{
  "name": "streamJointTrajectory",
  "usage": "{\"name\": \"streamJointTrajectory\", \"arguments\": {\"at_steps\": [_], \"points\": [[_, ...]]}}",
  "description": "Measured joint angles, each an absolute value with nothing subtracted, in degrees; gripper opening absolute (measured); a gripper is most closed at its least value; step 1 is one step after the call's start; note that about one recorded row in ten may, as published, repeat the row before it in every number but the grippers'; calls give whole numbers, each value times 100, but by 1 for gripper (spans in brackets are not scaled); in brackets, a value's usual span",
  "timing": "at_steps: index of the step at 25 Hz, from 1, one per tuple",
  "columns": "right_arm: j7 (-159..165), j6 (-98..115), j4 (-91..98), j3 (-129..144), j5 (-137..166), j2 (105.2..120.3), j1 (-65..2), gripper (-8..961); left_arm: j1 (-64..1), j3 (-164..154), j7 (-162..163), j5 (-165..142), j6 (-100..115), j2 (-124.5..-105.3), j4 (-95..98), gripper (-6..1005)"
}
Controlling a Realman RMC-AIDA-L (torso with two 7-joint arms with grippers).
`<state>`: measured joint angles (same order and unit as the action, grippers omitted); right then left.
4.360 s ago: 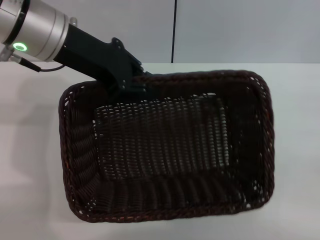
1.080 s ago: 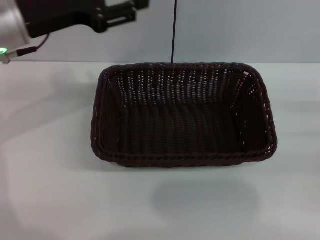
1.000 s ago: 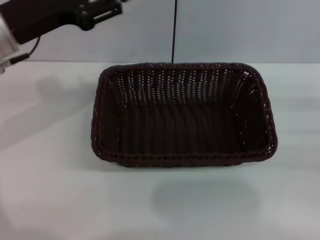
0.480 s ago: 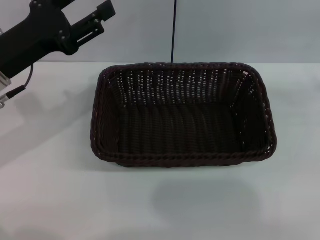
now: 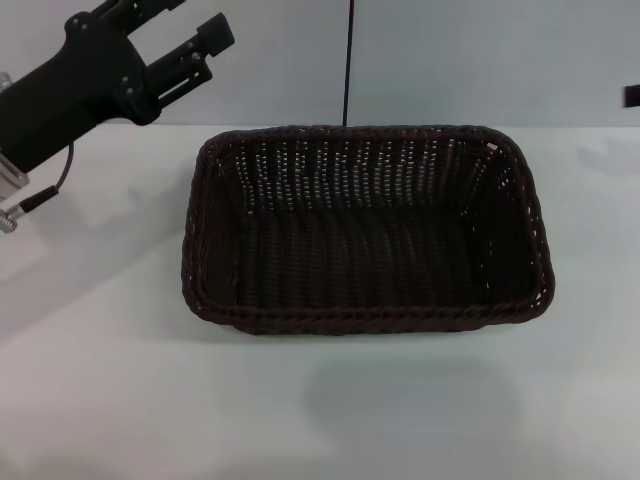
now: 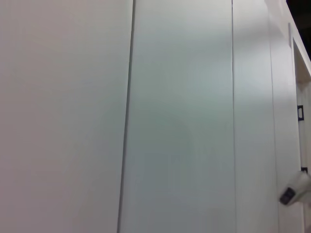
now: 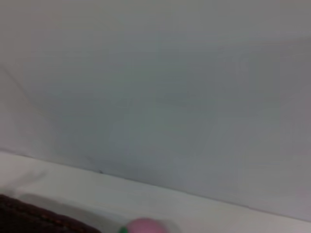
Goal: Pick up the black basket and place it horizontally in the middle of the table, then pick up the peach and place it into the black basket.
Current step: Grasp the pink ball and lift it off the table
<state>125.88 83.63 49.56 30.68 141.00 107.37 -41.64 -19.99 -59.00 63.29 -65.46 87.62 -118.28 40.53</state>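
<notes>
The black basket (image 5: 365,230) sits flat and lengthwise across the middle of the white table (image 5: 100,380), and nothing lies in it. My left gripper (image 5: 178,28) hangs open and empty above the table's far left, apart from the basket's left rim. A small black part of my right arm (image 5: 632,96) shows at the right edge of the head view. The peach (image 7: 144,226) shows only in the right wrist view, pink with a green mark, on the table next to a corner of the basket (image 7: 34,217). It is out of the head view.
A pale wall with a dark vertical seam (image 5: 347,60) stands behind the table. The left wrist view shows mostly wall panels (image 6: 146,116).
My left gripper has let go of the basket, which now rests flat. The left arm has lifted and drawn back to the left. A black part has come in at the right edge.
</notes>
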Motion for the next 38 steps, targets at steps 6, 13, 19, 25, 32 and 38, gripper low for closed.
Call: {"name": "streamJointTrajectory", "arguments": {"at_steps": [6,13,19,25,32,38], "points": [[12744,7685,4254,3967,14237,10762,-4566,523,-1939,-5883,6304,-6534,8859,-11831,3943,696],[12816,7170,3976,4402,14288,10933,-4752,523,-1877,-5870,6304,-6478,8983,-11819,3939,696],[12818,6845,3914,4561,14304,11159,-4788,523,-1882,-5843,6308,-6460,8992,-11815,3937,696],[12808,6625,3885,4686,14354,11306,-4770,523,-1907,-5852,6308,-6459,9000,-11818,3876,695],[12790,6493,3859,4774,14355,11398,-4762,523,-1910,-5853,6315,-6459,9007,-11814,3867,695],[12788,6571,3883,4811,14354,11446,-4794,523,-1908,-5850,6310,-6460,9009,-11812,3810,695]]}}
